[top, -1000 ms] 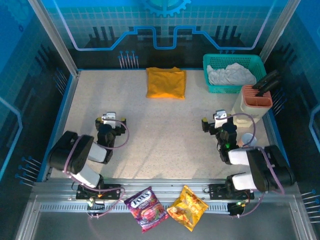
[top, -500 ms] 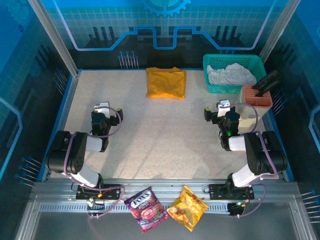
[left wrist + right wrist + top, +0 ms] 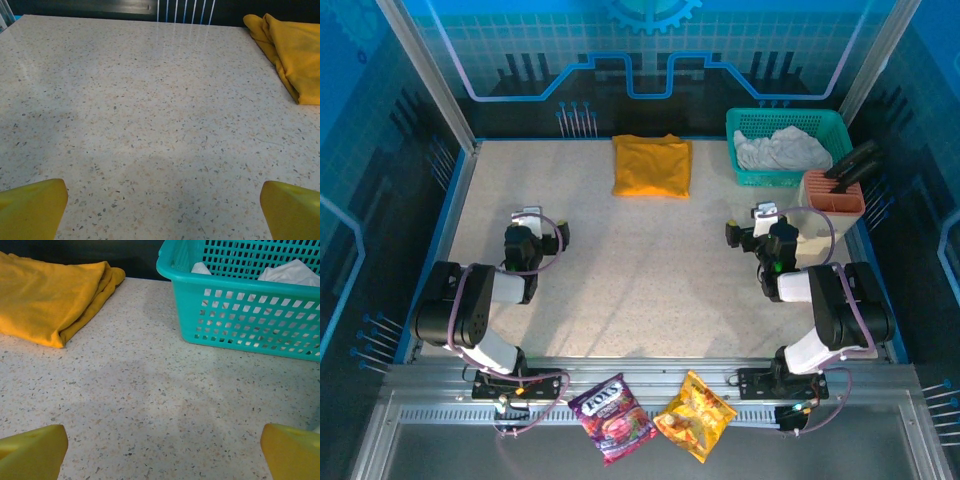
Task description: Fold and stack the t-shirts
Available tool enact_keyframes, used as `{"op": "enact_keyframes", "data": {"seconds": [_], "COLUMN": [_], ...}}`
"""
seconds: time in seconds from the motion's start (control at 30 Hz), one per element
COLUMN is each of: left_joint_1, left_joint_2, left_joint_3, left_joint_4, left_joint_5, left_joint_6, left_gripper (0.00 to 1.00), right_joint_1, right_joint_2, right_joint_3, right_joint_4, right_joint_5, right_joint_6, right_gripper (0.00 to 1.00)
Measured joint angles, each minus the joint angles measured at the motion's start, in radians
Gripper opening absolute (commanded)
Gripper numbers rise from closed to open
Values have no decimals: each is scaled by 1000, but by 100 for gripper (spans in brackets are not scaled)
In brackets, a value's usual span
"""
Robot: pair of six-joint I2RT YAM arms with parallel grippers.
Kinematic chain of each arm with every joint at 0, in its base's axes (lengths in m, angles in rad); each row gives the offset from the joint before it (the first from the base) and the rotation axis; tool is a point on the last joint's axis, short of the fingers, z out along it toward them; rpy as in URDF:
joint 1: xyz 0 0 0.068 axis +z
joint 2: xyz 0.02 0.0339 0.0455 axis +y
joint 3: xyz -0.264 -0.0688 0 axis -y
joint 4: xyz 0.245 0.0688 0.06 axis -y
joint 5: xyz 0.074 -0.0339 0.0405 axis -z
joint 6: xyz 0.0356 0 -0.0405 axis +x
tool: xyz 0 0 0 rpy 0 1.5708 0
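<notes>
The golden-orange t-shirt (image 3: 652, 165) lies folded at the back middle of the table; its edge is seen in the left wrist view (image 3: 292, 50) and the right wrist view (image 3: 52, 297). The whitish-grey t-shirt (image 3: 782, 148) sits crumpled in the teal basket (image 3: 750, 175), its cloth peeking over the rim (image 3: 290, 272). My left gripper (image 3: 527, 220) is at the left, well short of the orange shirt, open with only bare table between its yellow fingertips (image 3: 32, 207). My right gripper (image 3: 762, 215) is open too, just in front of the basket (image 3: 240, 315), fingertips (image 3: 290, 450) wide apart.
An orange-lidded beige container (image 3: 828, 205) with a black tool stands right of my right gripper. Two snack packets (image 3: 612, 415) (image 3: 694, 412) lie on the metal rail at the front. A blue rim (image 3: 455, 215) borders the speckled table (image 3: 640, 260).
Both arms reached forward from their tucked pose a second ago, the grippers moving away from the bases. In the last half second they barely shifted. The shirts have not moved.
</notes>
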Motion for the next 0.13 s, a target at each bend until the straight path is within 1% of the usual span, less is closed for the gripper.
{"op": "enact_keyframes", "data": {"seconds": [0.13], "left_joint_1": [0], "left_joint_2": [0], "left_joint_3": [0], "left_joint_4": [-2], "left_joint_5": [0], "left_joint_6": [0], "left_gripper": [100], "right_joint_1": [0], "right_joint_2": [0], "right_joint_3": [0], "right_joint_4": [-2], "right_joint_5": [0], "right_joint_6": [0], "right_gripper": [100]}}
